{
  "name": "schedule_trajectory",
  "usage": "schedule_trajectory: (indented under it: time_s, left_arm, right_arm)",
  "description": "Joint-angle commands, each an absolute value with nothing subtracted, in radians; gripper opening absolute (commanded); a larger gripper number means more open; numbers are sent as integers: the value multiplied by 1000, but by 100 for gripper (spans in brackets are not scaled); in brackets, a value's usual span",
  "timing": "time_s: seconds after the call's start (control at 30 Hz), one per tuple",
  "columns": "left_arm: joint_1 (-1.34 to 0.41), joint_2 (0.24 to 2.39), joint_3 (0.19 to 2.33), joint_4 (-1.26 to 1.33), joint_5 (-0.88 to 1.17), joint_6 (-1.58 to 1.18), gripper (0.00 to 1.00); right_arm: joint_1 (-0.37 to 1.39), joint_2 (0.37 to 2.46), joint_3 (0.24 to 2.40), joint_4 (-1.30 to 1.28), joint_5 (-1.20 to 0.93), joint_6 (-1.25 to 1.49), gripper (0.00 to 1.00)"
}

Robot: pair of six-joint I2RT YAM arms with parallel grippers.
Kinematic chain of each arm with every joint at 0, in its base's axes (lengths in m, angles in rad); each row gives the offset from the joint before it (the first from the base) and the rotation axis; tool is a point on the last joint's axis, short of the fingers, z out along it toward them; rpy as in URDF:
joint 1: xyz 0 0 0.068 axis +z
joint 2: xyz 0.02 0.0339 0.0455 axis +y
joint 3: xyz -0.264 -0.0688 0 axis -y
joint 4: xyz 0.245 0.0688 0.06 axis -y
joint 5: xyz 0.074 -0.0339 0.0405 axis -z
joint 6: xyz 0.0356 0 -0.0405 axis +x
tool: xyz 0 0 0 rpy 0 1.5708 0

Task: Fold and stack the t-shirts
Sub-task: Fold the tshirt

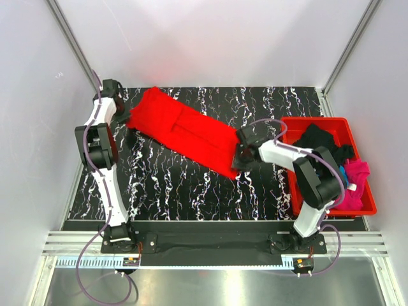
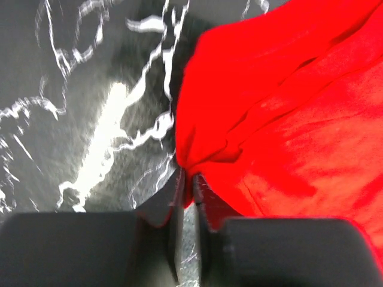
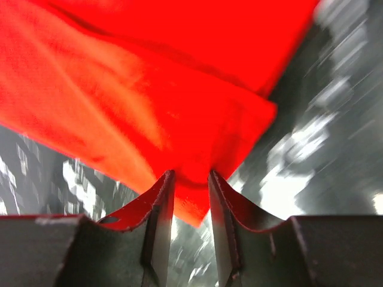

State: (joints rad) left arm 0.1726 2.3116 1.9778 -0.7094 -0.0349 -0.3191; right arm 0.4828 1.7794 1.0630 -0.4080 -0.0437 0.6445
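Note:
A bright red t-shirt [image 1: 185,131] lies stretched in a long band across the black marbled table, from far left to centre. My left gripper [image 1: 129,117] is shut on its left end; the left wrist view shows the cloth [image 2: 281,107] pinched between the nearly closed fingers [image 2: 190,182]. My right gripper [image 1: 241,157] is open at the shirt's right end; the right wrist view shows the red fabric [image 3: 149,101] lying unpinched between its jaws [image 3: 191,179]. Black [image 1: 319,141], blue [image 1: 345,174] and magenta-pink [image 1: 358,175] t-shirts lie crumpled in the bin.
A rigid red plastic bin [image 1: 306,122] stands at the right edge of the table, beside the right arm. White walls close in the back and both sides. The black marbled table [image 1: 178,191] shows in front of the shirt.

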Motion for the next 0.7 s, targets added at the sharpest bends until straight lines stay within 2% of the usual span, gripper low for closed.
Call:
schedule_trajectory:
  time_s: [0.0,0.03,0.13,0.27,0.3,0.4,0.53,0.67]
  left_arm:
    - [193,2319,2109,-732,-73,-288,22]
    - [205,2316,2132,-745,-95,-297,39]
    - [213,2263,2154,-772,-124,-308,55]
    - [195,2129,2030,-711,-45,-339,58]
    - [186,2070,1922,-681,-19,-354,58]
    - [144,2008,1775,-553,109,-376,58]
    - [103,2081,1741,-569,196,-382,58]
    - [101,2172,1761,-626,173,-402,58]
  right_arm:
    - [555,1703,1002,-431,-28,756,38]
    - [557,1683,999,-442,-29,765,39]
    - [555,1622,1044,-526,29,718,45]
    - [514,1672,1141,-558,54,626,45]
    - [503,1690,1175,-555,54,594,45]
    - [471,1787,1253,-545,58,537,41]
    - [439,1891,1339,-554,112,456,40]
    - [430,1956,1390,-581,149,414,37]
